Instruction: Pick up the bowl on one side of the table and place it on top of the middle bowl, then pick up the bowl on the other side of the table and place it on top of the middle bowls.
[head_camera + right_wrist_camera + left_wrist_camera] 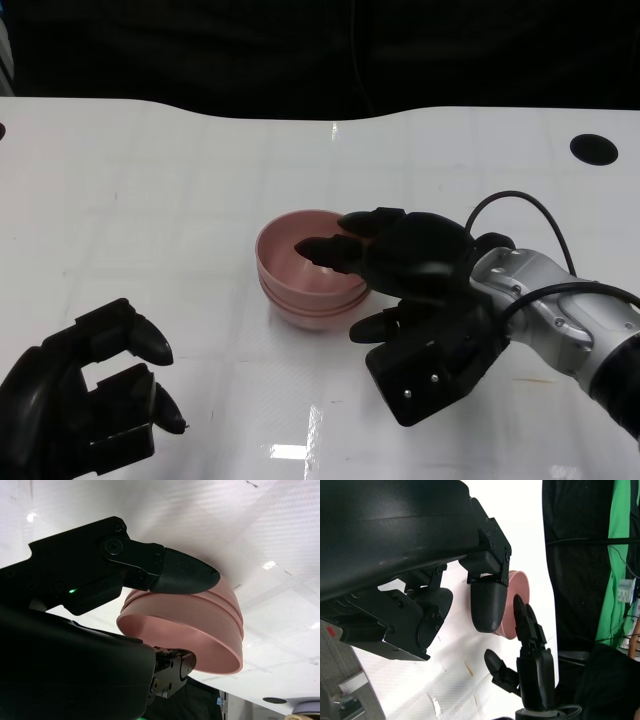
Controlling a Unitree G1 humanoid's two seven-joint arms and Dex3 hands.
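Now your right hand (400, 265) is open around the rim of the top pink bowl (300, 262), which sits on the stack (312, 305) in the middle of the table (150, 200). Next, I think, draw that hand gently away. Your left hand (95, 400) holds nothing, fingers curled but apart.

the table (150, 180) has a smooth, glossy white top that throws back bright patches of lamp light near its front edge. the stacked bowls (305, 275) at its middle look like smooth pink plastic with a soft matt sheen, the rims showing as neat ridges. the right hand (395, 265) is matt black plastic, its fingertips (185, 577) finely textured, with small screws in the casing. the right forearm (545, 305) is brushed silver metal carrying a smooth black cable (530, 215). the left hand (90, 405) is the same dull black plastic.
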